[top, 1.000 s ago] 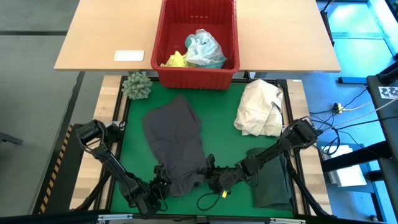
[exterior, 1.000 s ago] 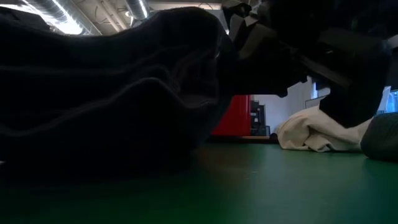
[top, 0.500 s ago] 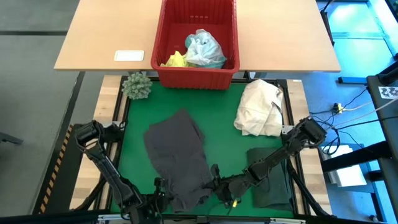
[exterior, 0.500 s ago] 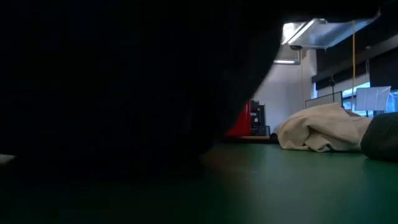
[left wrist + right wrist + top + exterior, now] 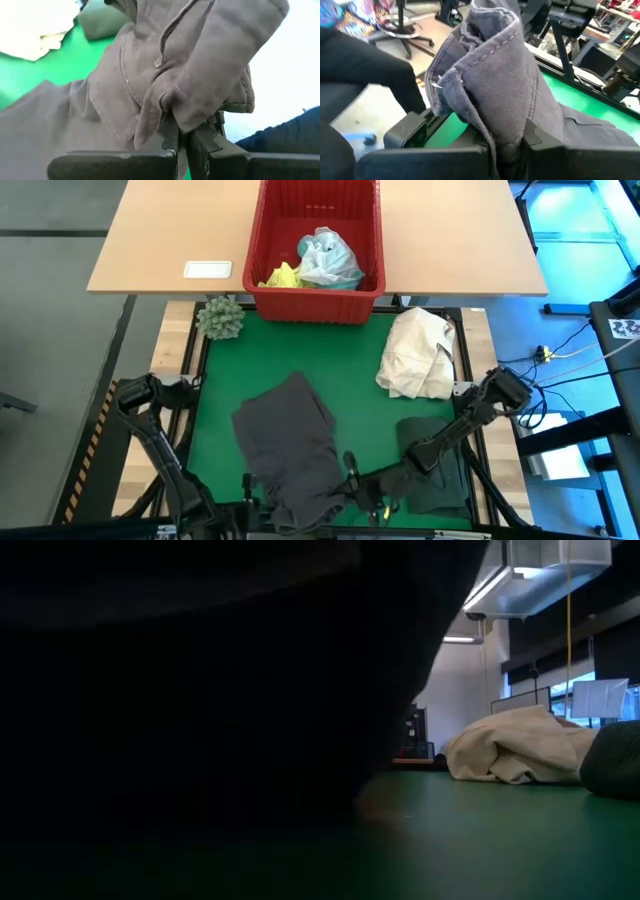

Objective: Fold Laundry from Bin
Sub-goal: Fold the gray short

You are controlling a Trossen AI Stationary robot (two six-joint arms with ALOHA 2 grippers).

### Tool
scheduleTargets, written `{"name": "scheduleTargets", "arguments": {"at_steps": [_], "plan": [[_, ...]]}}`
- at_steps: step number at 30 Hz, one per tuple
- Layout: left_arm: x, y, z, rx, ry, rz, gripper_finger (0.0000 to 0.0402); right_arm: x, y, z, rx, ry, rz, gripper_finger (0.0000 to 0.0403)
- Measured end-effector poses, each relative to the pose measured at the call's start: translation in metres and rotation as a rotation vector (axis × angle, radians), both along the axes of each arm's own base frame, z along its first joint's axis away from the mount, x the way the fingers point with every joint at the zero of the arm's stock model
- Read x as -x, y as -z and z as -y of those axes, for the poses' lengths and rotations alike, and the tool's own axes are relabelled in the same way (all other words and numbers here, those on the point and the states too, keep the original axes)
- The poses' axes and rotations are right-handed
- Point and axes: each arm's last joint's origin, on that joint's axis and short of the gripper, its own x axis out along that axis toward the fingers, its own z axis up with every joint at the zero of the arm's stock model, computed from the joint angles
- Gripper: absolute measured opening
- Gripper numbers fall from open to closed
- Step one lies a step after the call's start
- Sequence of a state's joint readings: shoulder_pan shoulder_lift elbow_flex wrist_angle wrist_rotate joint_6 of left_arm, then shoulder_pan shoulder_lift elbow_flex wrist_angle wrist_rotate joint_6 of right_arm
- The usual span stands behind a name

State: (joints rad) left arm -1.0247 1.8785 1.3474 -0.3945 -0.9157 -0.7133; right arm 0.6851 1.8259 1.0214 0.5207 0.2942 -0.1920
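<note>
A grey garment [image 5: 288,442] lies lengthwise on the green mat [image 5: 360,395]. Its near end is raised at the table's near edge and its far part rests on the mat. My left gripper [image 5: 260,502] is shut on the near left corner and my right gripper [image 5: 347,482] is shut on the near right corner. The red bin [image 5: 262,255] stands on the far table, with turquoise [image 5: 328,258] and yellow [image 5: 283,277] laundry in it. A dark green garment [image 5: 437,465] lies folded at the near right. In the low view the raised grey cloth [image 5: 200,690] blocks most of the picture. My left gripper pinches a bunched, hemmed fold [image 5: 172,107] at the garment's near left corner between its two fingers [image 5: 170,135], several layers thick. That corner is lifted off the mat and the cloth runs away toward the mat. My right gripper pinches a folded, stitched edge [image 5: 495,125] at the garment's near right corner between its two fingers, more than one layer. The cloth stands up above the fingers, lifted clear there, and the rest trails to the mat.
A cream-white cloth bundle [image 5: 418,355] sits on the mat's far right. A green spiky ball [image 5: 220,317] sits at the far left corner. A white card [image 5: 208,270] lies on the wooden table left of the bin. Bare mat lies between the grey garment and the bin.
Both grippers have moved toward the table's near edge and upward, rolling as they went, still shut on the garment. The grey garment's near end has risen and the whole piece has slid along the mat toward the near edge, its far end trailing.
</note>
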Motion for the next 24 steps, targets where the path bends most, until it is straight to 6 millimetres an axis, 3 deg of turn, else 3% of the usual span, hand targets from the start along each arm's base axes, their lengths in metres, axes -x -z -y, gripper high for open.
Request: {"name": "scheduleTargets", "arguments": {"at_steps": [10,16,24], "plan": [[0.026,0.026,-0.013,0.076,-0.169,0.078,0.0006,-0.029,-0.002,0.046,-0.193,-0.003,0.024,0.0030],[0.053,0.037,-0.050,0.246,-0.308,0.174,0.0006,-0.047,-0.006,0.079,-0.275,0.018,0.031,0.0030],[0.085,0.030,-0.109,0.392,-0.374,0.281,0.0006,-0.059,0.001,0.131,-0.356,0.111,0.047,0.0030]]}}
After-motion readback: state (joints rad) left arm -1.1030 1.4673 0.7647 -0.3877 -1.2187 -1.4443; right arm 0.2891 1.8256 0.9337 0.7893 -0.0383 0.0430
